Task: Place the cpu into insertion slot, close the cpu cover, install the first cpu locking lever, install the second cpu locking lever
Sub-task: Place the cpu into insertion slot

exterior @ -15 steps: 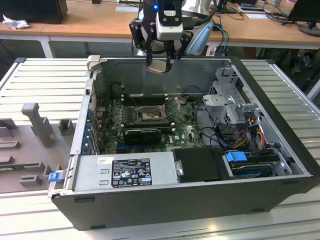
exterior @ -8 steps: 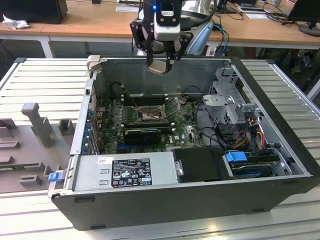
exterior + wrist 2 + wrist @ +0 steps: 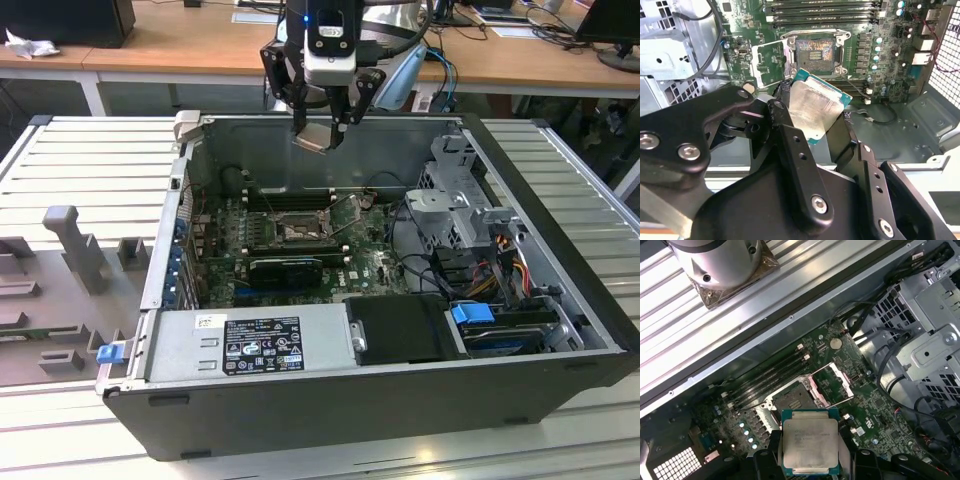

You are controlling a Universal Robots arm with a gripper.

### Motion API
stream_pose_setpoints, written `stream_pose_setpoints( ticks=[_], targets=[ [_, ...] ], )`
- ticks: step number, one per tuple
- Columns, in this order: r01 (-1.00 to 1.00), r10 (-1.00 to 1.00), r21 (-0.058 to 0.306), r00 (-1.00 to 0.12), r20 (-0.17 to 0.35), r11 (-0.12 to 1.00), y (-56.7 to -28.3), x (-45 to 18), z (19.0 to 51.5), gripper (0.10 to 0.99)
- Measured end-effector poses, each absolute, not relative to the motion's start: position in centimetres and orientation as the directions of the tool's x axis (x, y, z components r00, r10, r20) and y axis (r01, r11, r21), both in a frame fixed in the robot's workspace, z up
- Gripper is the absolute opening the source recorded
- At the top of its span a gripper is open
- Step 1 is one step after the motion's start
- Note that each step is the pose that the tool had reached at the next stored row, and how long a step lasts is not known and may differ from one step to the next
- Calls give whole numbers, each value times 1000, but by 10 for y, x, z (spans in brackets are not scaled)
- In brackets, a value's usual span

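Note:
My gripper (image 3: 318, 128) hangs above the open computer case (image 3: 540, 210), shut on the cpu (image 3: 314, 138). In both wrist views the cpu (image 3: 812, 107) (image 3: 810, 440) is a square chip with a dull silver top and a green rim, pinched at its edges between the black fingers (image 3: 785, 137). Below it, the insertion slot (image 3: 815, 50) (image 3: 790, 402) lies bare on the green board, its dark pin field ringed by silver metal. The cpu cover (image 3: 771, 59) (image 3: 832, 385) is swung open beside the slot. From the exterior view the slot (image 3: 298, 232) lies well below the chip.
Long black memory slots (image 3: 825, 15) run along one side of the socket. A black card (image 3: 285, 268) and a power supply (image 3: 260, 345) lie toward the case front. A metal drive cage (image 3: 465, 205) with cables stands at the exterior view's right. Grey fixtures (image 3: 70, 240) rest on the ribbed table.

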State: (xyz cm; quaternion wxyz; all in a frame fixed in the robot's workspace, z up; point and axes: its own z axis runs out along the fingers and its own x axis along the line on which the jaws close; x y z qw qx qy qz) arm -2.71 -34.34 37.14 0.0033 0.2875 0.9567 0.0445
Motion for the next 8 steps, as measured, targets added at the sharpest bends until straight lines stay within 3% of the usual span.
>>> stream_pose_setpoints(
  ticks=[8],
  targets=[
    [574,575,87,-818,19,814,-343,-27,370,533]
  ],
)
